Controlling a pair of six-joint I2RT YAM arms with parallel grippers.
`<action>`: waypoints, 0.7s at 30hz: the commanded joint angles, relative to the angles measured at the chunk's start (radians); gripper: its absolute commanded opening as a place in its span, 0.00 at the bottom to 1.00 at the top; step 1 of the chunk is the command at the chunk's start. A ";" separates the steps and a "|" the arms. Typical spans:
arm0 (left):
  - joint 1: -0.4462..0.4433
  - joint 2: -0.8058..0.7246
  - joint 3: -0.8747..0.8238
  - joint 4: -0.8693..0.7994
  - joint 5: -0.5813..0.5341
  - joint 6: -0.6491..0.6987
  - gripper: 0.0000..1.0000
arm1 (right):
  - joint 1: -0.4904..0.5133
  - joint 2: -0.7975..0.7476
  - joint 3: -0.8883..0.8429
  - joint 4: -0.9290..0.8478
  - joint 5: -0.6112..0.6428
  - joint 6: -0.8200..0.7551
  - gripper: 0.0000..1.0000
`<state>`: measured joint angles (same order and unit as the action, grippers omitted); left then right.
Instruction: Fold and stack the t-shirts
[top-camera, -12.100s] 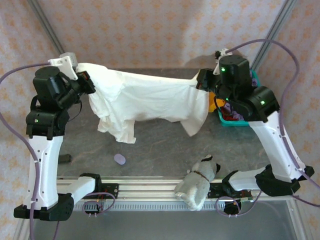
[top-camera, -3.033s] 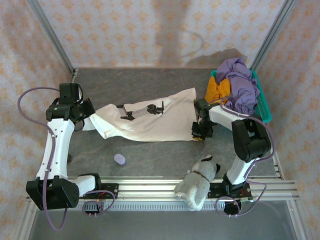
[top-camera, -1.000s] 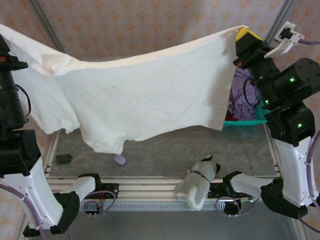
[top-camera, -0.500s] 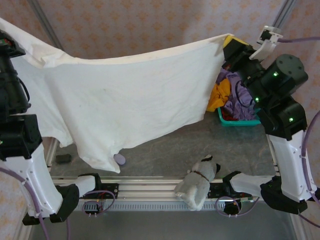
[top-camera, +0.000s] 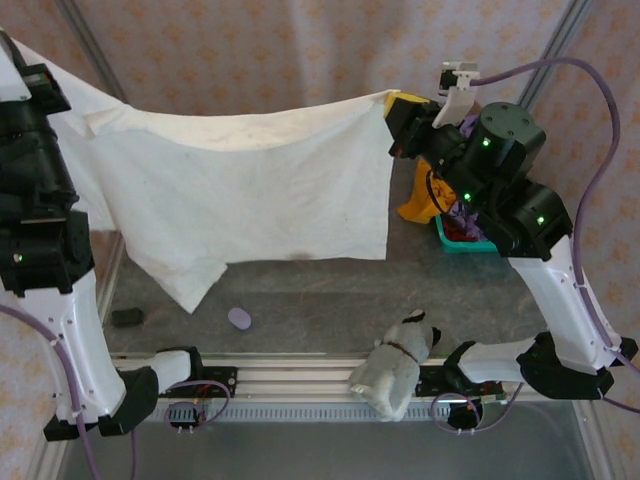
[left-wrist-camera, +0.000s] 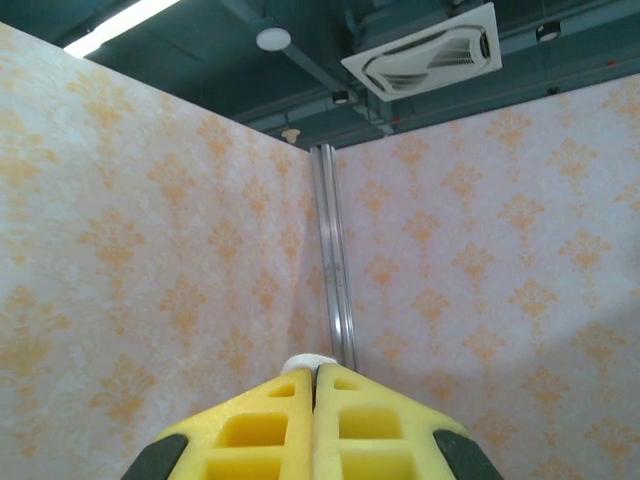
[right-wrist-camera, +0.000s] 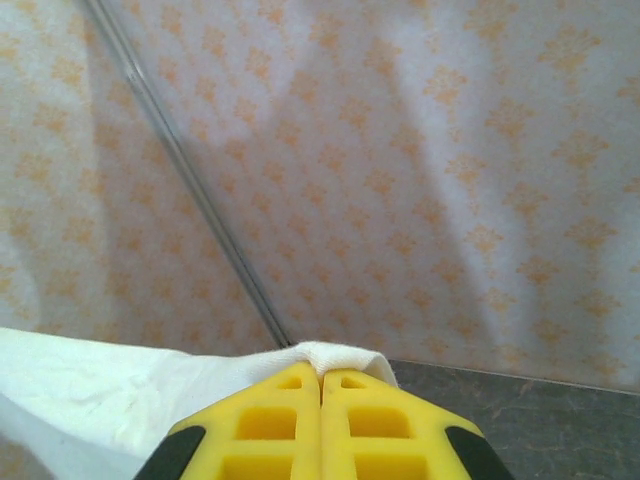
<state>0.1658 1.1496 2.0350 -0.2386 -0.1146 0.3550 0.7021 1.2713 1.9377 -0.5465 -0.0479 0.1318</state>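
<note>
The cream-white cloth t-shirt (top-camera: 250, 190) hangs spread in the air to the left of the teal plastic basket (top-camera: 455, 244), above the grey worktop (top-camera: 330, 300). The left gripper (left-wrist-camera: 315, 380) and right gripper (right-wrist-camera: 321, 382) each pinch an upper corner of it, fingers pressed together. Judging by this, no fold is made and no stack begun; an orange shirt (top-camera: 415, 200) waits at the basket.

You have pink walls (top-camera: 250, 50) papered in an orange damask print around a grey mottled table (top-camera: 330, 300), aluminium posts (left-wrist-camera: 335, 300) at the corners, and overhead a dark ceiling (left-wrist-camera: 200, 60) with a white vent (left-wrist-camera: 425, 55) and a lit strip light (left-wrist-camera: 120, 22).
</note>
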 joint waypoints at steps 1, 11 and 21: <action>0.003 -0.064 -0.007 0.036 -0.030 0.042 0.00 | 0.030 -0.041 0.023 0.018 0.046 -0.033 0.00; 0.005 -0.102 0.018 -0.001 -0.044 0.050 0.00 | 0.115 -0.081 0.008 -0.012 0.084 -0.030 0.00; 0.004 -0.062 0.012 -0.070 -0.028 0.054 0.00 | 0.119 -0.132 -0.041 -0.019 0.129 -0.060 0.00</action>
<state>0.1658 1.0477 2.0350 -0.2947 -0.1440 0.3904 0.8158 1.1492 1.9091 -0.5755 0.0357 0.1062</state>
